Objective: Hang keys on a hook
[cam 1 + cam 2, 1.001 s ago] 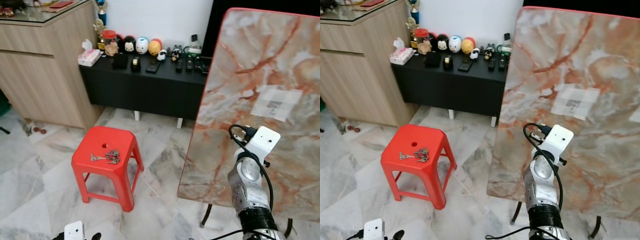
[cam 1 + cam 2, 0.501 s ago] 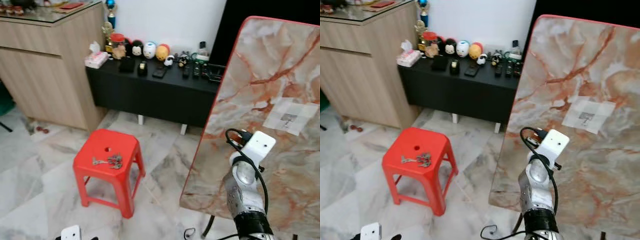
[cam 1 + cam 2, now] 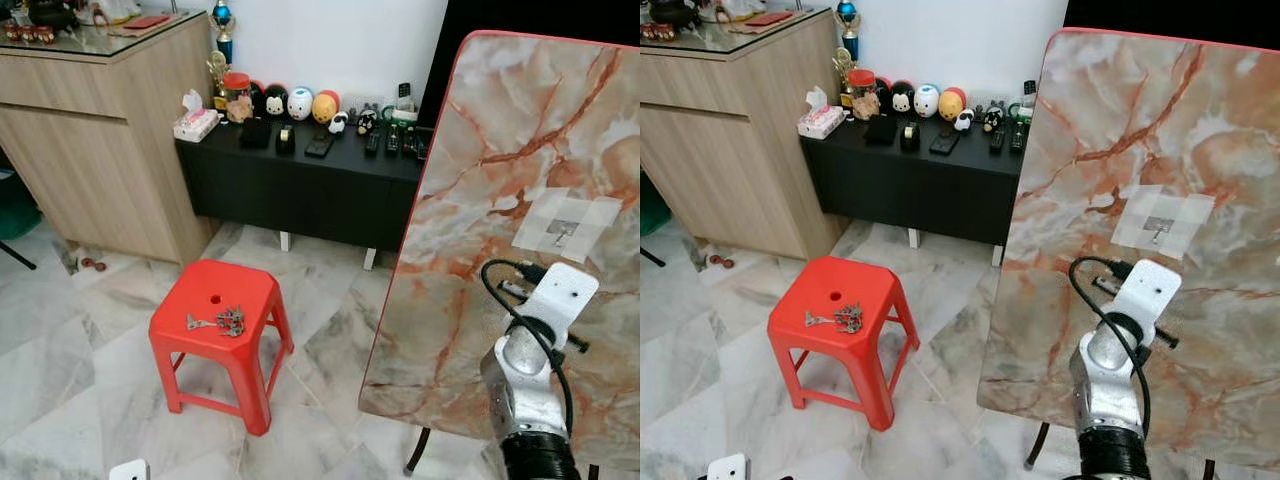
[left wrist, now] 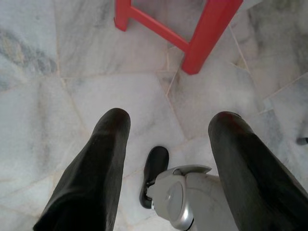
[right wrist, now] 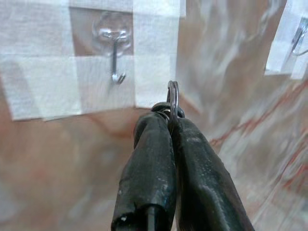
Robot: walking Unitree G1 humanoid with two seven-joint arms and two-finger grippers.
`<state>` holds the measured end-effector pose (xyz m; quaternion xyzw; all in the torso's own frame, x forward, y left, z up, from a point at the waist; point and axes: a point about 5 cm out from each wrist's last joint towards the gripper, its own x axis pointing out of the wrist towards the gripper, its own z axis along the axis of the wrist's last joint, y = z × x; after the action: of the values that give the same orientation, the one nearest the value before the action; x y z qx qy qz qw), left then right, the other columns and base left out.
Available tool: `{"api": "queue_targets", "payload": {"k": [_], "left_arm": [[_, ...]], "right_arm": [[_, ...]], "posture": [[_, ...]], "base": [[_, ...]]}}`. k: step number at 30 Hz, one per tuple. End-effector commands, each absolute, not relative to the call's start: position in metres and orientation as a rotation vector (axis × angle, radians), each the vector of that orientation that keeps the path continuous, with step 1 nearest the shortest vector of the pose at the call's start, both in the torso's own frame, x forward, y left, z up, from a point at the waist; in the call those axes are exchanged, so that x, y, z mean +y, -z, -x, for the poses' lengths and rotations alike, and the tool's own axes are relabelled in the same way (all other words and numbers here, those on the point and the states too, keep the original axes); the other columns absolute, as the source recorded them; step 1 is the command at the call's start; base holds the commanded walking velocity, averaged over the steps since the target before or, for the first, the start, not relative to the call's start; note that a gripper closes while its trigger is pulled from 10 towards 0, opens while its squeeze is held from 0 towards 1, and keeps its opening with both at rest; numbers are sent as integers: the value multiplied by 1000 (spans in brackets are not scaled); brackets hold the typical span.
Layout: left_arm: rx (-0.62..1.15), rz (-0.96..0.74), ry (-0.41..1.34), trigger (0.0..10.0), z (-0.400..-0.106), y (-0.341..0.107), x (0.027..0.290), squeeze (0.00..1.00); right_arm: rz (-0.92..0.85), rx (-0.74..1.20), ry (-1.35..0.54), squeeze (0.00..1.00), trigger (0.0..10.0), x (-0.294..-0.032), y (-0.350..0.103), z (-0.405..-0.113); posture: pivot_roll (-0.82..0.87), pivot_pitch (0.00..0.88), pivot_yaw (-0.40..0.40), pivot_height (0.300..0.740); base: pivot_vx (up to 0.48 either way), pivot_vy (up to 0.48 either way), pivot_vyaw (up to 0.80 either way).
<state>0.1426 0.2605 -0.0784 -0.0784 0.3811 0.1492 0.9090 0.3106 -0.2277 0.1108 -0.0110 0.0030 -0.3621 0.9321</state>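
From the head, more keys (image 3: 218,321) lay on the stool (image 3: 215,318); at the right wrist, the right pincer (image 5: 169,126) pinched a ring (image 5: 172,98) just below the hook (image 5: 114,61), wanting lifting over its tip; the left pincer (image 4: 168,132) gaped empty.

Head stereo pair, downward; wrist cameras close along fingers (image 5: 159,144).
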Motion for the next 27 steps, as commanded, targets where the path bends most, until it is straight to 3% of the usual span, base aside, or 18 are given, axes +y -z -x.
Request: {"api": "queue_targets", "payload": {"k": [1,6,19,27], "left_arm": [[772,161,-294,10000,-146,79,253,0],[729,158,-275,10000,-151,77,247,0],[778,172,-294,10000,-111,83,264,0],[773,177,-287,10000,-121,83,259,0]], "right_arm": [[50,-6,749,0,10000,-229,-117,-312],[116,-52,753,0,10000,-229,-125,-313],[213,-10,755,0,10000,-230,-120,-313],[289,-17,759,0,10000,-230,-123,-313]], "posture": [[167,0,-64,740],[167,0,-63,740],[168,0,-65,740],[167,0,-69,740]], "base": [[0,0,0],[0,0,0],[0,0,0],[0,0,0]]}}
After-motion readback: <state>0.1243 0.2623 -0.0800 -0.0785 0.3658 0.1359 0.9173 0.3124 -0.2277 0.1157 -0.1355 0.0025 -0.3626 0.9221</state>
